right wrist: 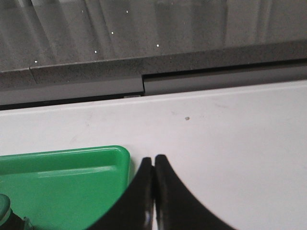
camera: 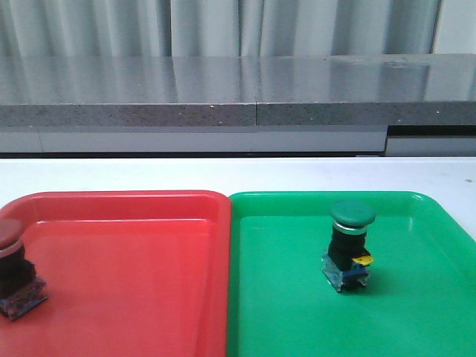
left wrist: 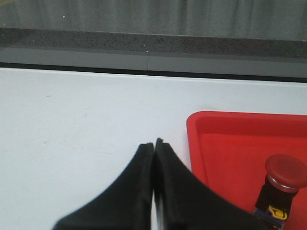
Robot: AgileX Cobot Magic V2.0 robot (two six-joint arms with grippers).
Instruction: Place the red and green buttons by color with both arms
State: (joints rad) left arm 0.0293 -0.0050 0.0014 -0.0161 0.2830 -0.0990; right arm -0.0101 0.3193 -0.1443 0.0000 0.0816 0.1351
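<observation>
The red button (camera: 13, 269) stands upright at the left edge of the red tray (camera: 134, 204); the left wrist view shows that button (left wrist: 284, 184) inside the tray (left wrist: 216, 120) too. The green button (camera: 351, 244) stands upright in the green tray (camera: 416, 204); only a sliver of it (right wrist: 5, 211) shows in the right wrist view. My left gripper (left wrist: 153, 143) is shut and empty over the white table, beside the red tray. My right gripper (right wrist: 154, 159) is shut and empty just off the corner of the green tray (right wrist: 72, 155). Neither arm shows in the front view.
The two trays sit side by side at the front of the white table (camera: 238, 175). A grey stone-like ledge (camera: 238, 111) runs along the back, with pale curtains behind it.
</observation>
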